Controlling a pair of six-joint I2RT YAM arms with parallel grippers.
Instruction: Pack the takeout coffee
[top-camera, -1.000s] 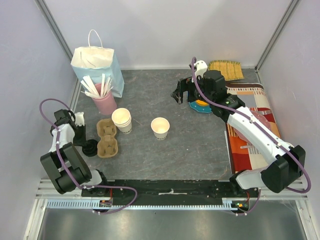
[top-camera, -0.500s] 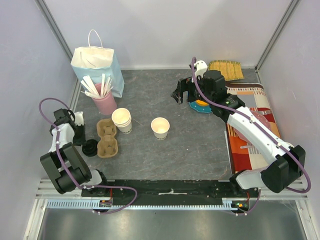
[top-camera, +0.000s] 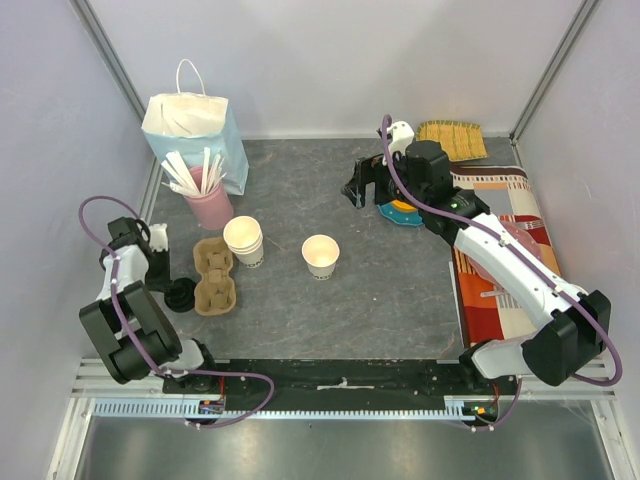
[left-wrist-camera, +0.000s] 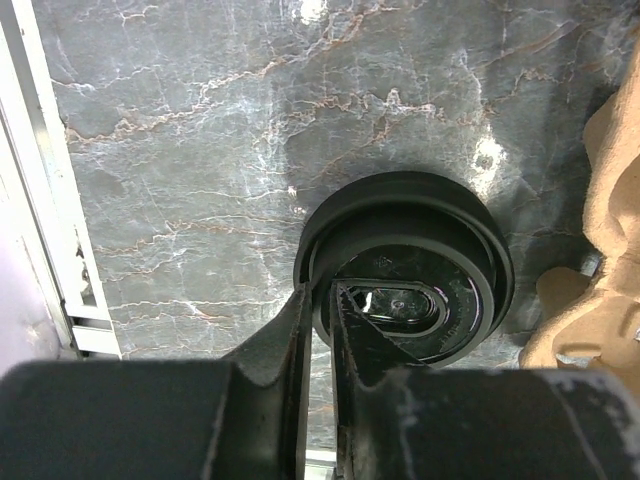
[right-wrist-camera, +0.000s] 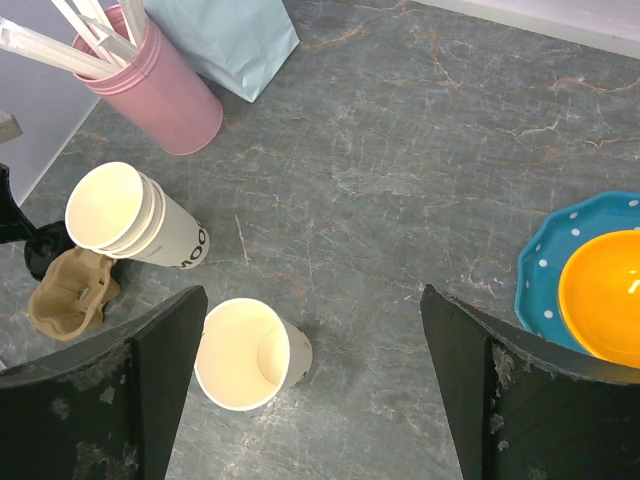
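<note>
Our left gripper (left-wrist-camera: 322, 296) has its jaws almost pressed together, pinching the rim wall of the black lid (left-wrist-camera: 405, 265), one finger outside and one inside. The lid seems to top a short stack of lids on the counter (left-wrist-camera: 200, 120), just beside the cardboard carrier (left-wrist-camera: 610, 230). We judge the step in hand to be lifting this lid free, so we should rise straight, keep it level and check that only the top one comes away. The takeout cup (top-camera: 320, 255) stands open and upright mid-counter, well apart, beyond the stacked cups (top-camera: 243, 240); the lid must land flat and centred on it. Our right gripper (right-wrist-camera: 311, 292) hangs nearby with jaws spread wide and could steady that cup
</note>
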